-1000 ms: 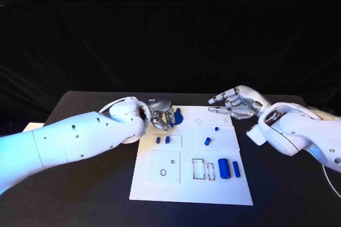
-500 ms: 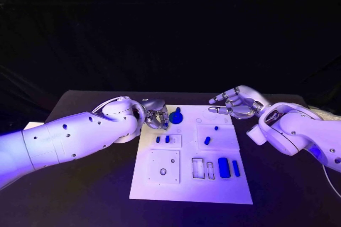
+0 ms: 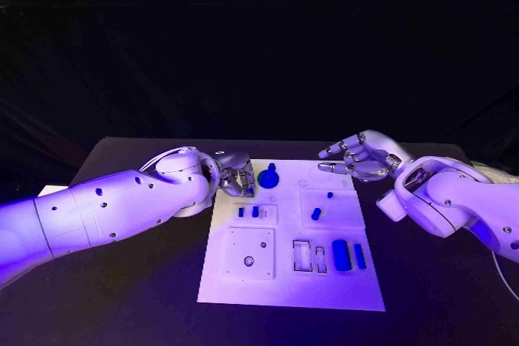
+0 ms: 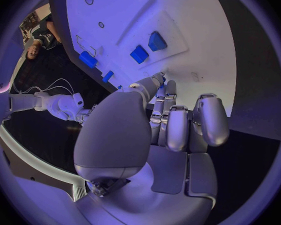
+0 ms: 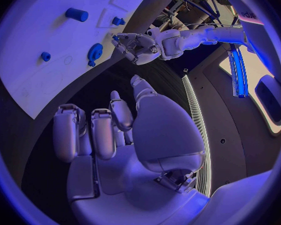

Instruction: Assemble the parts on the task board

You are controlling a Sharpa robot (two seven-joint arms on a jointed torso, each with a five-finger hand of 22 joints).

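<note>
The white task board (image 3: 290, 286) lies in the middle of the table. A blue drop-shaped part (image 3: 268, 177) (image 5: 93, 52) rests on the board near its far left corner. My left hand (image 3: 235, 178) (image 4: 159, 130) (image 5: 137, 46) hovers just left of that part, fingers half curled, holding a small blue part. My right hand (image 3: 360, 157) (image 5: 115, 135) hangs over the far right corner with fingers apart and empty. Two small blue parts (image 3: 247, 212) (image 4: 147, 47) sit in a left recess. A blue peg (image 3: 316, 214) stands mid-board. Two blue cylinders (image 3: 347, 255) lie at the near right.
The black table (image 3: 130, 286) surrounds the board on all sides. Empty rectangular slots (image 3: 310, 257) and a square plate with a hole (image 3: 250, 254) mark the board's near half. My left forearm (image 3: 97, 211) covers the table's left side.
My left hand has drawn back a little to the left, off the drop-shaped part, which now lies uncovered on the board. The right hand has stayed where it was.
</note>
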